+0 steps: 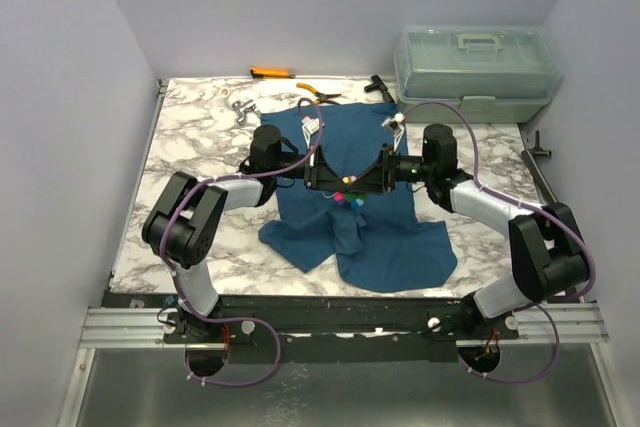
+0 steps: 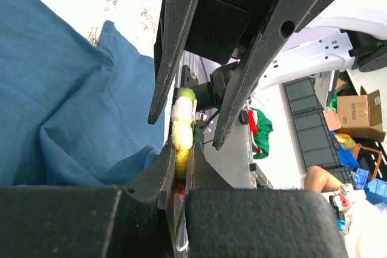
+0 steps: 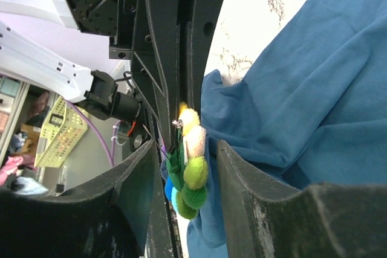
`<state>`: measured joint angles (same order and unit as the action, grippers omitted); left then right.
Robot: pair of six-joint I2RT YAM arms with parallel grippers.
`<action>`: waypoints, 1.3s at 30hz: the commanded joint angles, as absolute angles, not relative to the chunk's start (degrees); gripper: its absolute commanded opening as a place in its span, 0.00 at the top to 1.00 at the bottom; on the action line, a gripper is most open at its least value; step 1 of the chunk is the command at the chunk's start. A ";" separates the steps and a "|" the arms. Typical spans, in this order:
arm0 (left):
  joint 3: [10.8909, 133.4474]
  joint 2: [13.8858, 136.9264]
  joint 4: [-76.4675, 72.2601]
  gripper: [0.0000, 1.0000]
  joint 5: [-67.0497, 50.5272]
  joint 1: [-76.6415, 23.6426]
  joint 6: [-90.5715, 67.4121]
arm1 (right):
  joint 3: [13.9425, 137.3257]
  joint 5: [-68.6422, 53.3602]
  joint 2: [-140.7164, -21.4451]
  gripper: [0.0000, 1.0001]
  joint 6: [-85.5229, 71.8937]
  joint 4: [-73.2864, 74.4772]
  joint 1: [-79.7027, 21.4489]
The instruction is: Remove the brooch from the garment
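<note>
The teal-blue garment (image 1: 385, 237) lies spread on the marble table (image 1: 200, 137), and both grippers meet over its middle. The brooch (image 1: 347, 197), a small cluster of yellow, pink and green beads, hangs between them. My left gripper (image 2: 181, 149) is shut on the brooch (image 2: 182, 126), pinching its yellow end. My right gripper (image 3: 186, 149) is open, and its fingers (image 3: 242, 179) stand on either side of the brooch (image 3: 195, 170) with gaps. A fold of garment (image 3: 314, 77) rises right beside the beads. Whether the pin still holds the cloth I cannot tell.
A clear plastic box (image 1: 475, 67) stands at the back right. Along the back edge lie an orange-handled tool (image 1: 270, 73), pliers (image 1: 322, 95), a black tool (image 1: 378, 87) and a metal piece (image 1: 240, 109). Walls close in left, right and behind.
</note>
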<state>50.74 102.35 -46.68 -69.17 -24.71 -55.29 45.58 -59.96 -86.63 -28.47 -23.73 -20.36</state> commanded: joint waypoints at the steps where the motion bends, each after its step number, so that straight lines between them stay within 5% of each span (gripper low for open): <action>1: 49.84 102.00 -49.12 1.00 -68.29 -24.41 -55.04 | 46.69 -58.33 -87.54 0.55 -28.98 -24.24 -20.65; 24: 49.00 100.05 -49.31 1.00 -67.59 -24.46 -52.30 | 48.77 -54.68 -89.23 0.75 -27.72 -19.48 -20.65; 39: 49.31 100.46 -49.28 1.00 -67.75 -24.70 -52.06 | 51.26 -55.22 -91.79 0.76 -25.50 -15.61 -20.81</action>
<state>49.69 102.30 -47.16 -66.81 -24.01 -52.82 49.65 -57.65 -89.91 -27.38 -18.33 -20.43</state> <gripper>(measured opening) 0.041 0.245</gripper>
